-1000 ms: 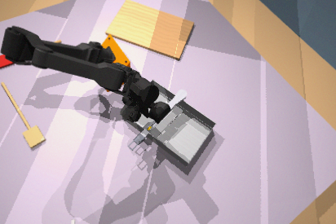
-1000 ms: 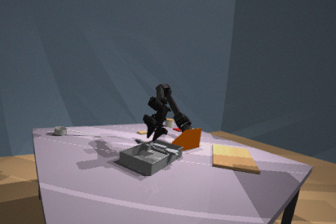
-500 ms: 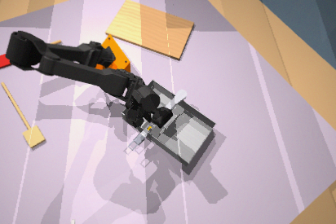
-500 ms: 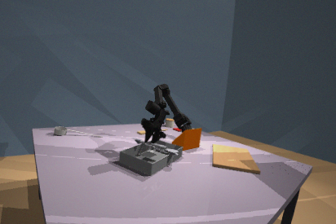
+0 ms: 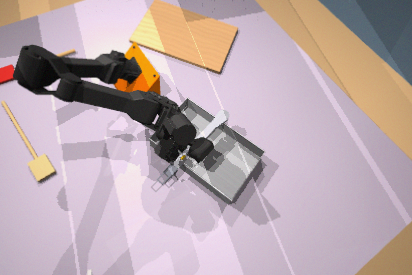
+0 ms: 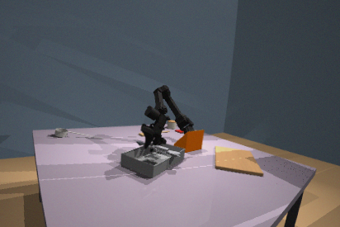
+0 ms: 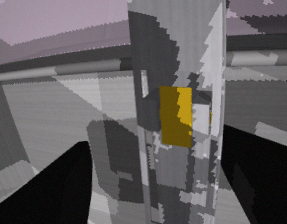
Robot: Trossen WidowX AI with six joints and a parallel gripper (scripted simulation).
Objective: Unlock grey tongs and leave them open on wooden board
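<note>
The grey tongs (image 5: 218, 119) (image 7: 176, 45) lie across the roasting tin (image 5: 220, 181) (image 6: 138, 168) (image 7: 29, 100), with one end over its upper-right wall and the other beyond its lower-left wall in the top view. A yellow piece (image 7: 175, 117) (image 5: 183, 157) shows on them. My gripper (image 5: 184, 152) (image 7: 153, 143) is open, low over the tin. In the wrist view its black fingers stand on either side of the tongs, with a gap on the left and the right finger near or overlapping their edge; contact cannot be told. The wooden board (image 5: 197, 40) (image 6: 237, 162) lies flat beyond an orange block.
The orange block (image 5: 144, 67) (image 6: 194, 141) stands between the tin and the board. A wooden spatula (image 5: 41, 167) lies at the left, with a red object (image 5: 6, 74) above it in the top view. A long-handled cup (image 6: 61, 132) stands far left in the exterior view.
</note>
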